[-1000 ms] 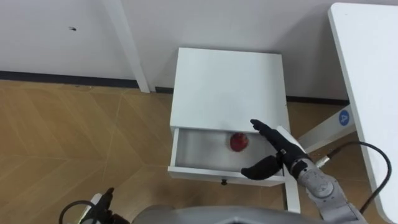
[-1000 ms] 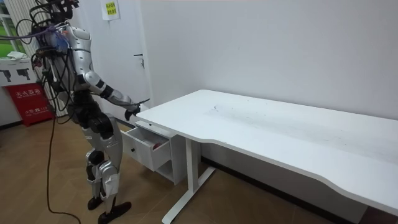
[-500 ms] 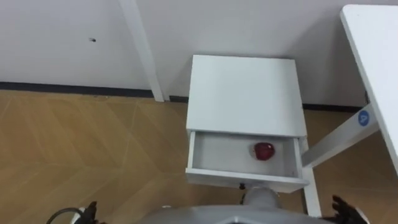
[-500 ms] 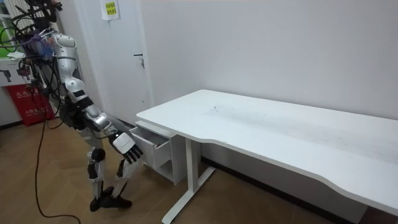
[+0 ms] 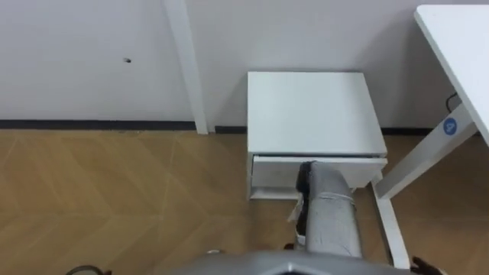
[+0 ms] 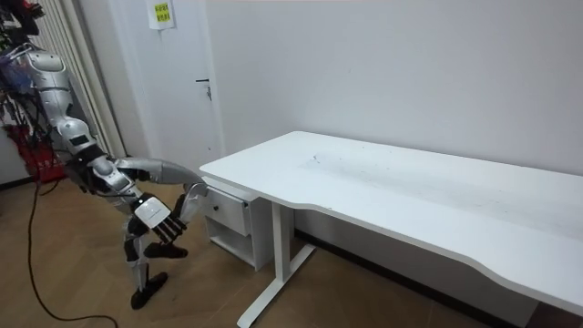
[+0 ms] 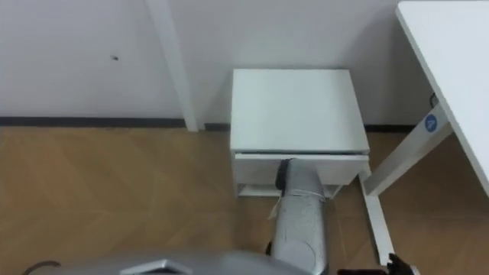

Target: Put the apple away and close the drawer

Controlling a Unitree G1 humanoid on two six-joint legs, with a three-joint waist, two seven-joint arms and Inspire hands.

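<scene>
Wood floor [image 5: 114, 198], drawer [image 5: 275, 169] nearly shut, right robot hand [image 6: 153, 219] fingers spread, blue sticker [image 5: 449, 127] illegible

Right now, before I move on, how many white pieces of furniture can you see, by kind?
desk: 1
cabinet: 1
drawer: 1
Total: 3
</scene>
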